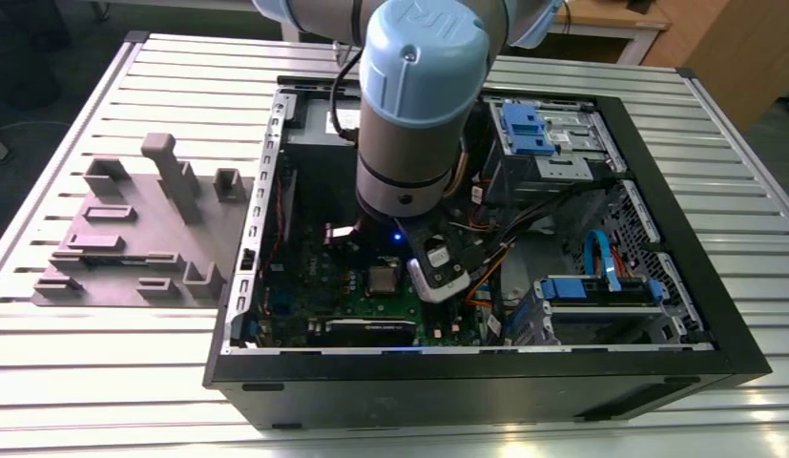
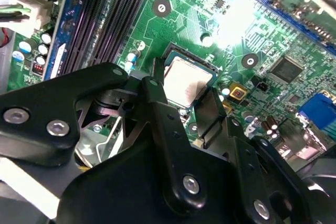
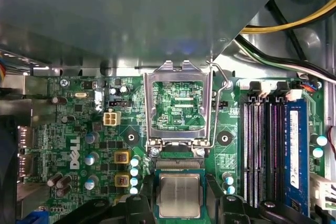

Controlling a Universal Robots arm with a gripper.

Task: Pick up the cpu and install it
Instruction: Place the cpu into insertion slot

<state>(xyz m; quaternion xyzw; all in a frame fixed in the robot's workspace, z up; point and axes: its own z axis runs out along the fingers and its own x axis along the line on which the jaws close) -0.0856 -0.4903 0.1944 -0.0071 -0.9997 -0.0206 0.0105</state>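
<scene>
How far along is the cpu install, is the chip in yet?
Pickup looks done: the cpu is inside the computer case, apparently seated in place on the motherboard. In hand: the gripper is right over it; whether it grips is unclear. Left: the metal retention frame stands open, not clamped over the chip.

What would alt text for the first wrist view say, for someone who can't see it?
A silvery square cpu lies in its socket on a green motherboard, with the black jaws of the gripper standing apart on either side. Next to it the socket's metal retaining frame is flipped open, and memory slots run alongside.
</scene>
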